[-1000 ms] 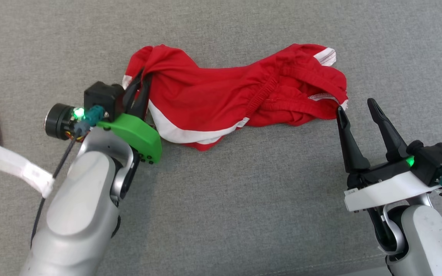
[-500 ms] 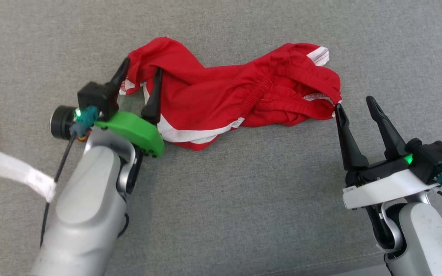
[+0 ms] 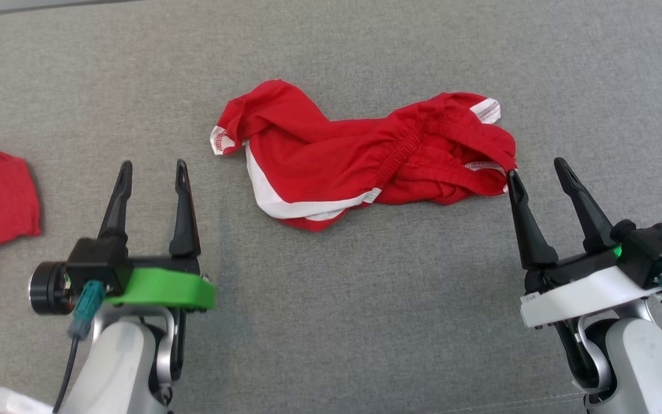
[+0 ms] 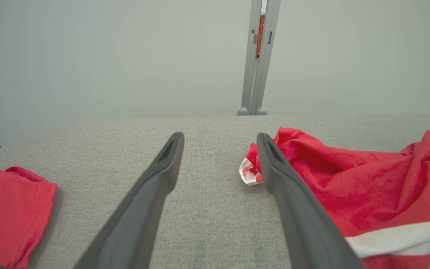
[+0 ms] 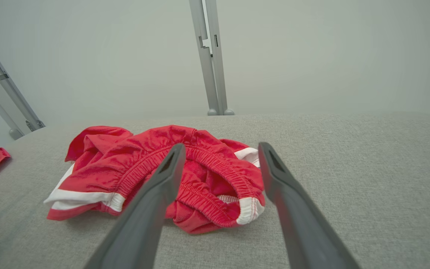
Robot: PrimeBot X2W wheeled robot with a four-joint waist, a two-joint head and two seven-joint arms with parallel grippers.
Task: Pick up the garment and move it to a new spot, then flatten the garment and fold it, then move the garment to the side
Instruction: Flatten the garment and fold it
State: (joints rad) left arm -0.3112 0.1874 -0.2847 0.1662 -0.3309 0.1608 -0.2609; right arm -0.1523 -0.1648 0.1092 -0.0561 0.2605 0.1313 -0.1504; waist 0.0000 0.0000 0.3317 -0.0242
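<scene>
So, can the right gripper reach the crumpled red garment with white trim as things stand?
Probably yes: the open right gripper has one fingertip nearly at the crumpled red garment with white trim; nothing lies between.

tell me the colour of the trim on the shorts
White trim on red shorts; head view shows it best.

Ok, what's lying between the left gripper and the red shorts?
Nothing but bare grey upholstery. The head view shows that stretch between the open left gripper and the red shorts, which lie apart from its fingers.
</scene>
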